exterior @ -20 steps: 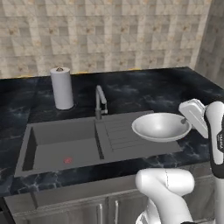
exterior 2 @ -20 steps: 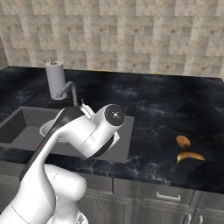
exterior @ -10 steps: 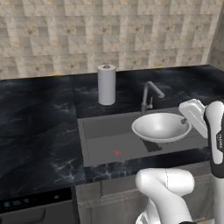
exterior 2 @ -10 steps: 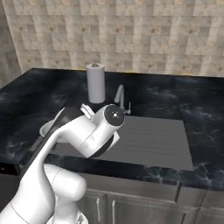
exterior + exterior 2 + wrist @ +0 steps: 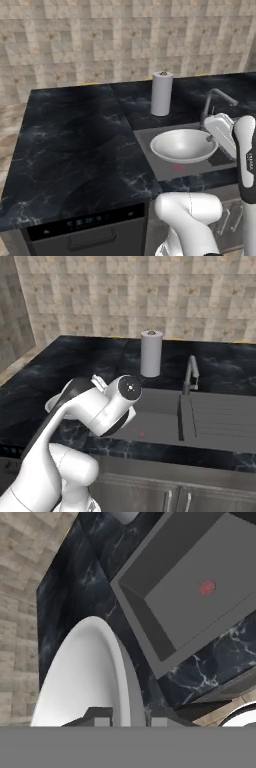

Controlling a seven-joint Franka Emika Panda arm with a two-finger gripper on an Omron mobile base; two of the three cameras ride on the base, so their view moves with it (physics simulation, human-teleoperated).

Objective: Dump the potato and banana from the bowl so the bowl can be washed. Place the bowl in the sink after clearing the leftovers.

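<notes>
- I see the bowl (image 5: 183, 145): shallow, white rim, light grey inside, held level beside the sink (image 5: 150, 145).
- Tool (image 5: 131, 718) pinches its rim.
- Black marbled counter (image 5: 75, 145) alongside.

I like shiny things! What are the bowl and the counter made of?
The bowl looks like smooth glazed ceramic or plastic: plain white rim, soft grey sheen inside. The counter looks like polished black marble or stone, going by its pale veins and gloss. Everything is rendered, so that's a guess.
</notes>
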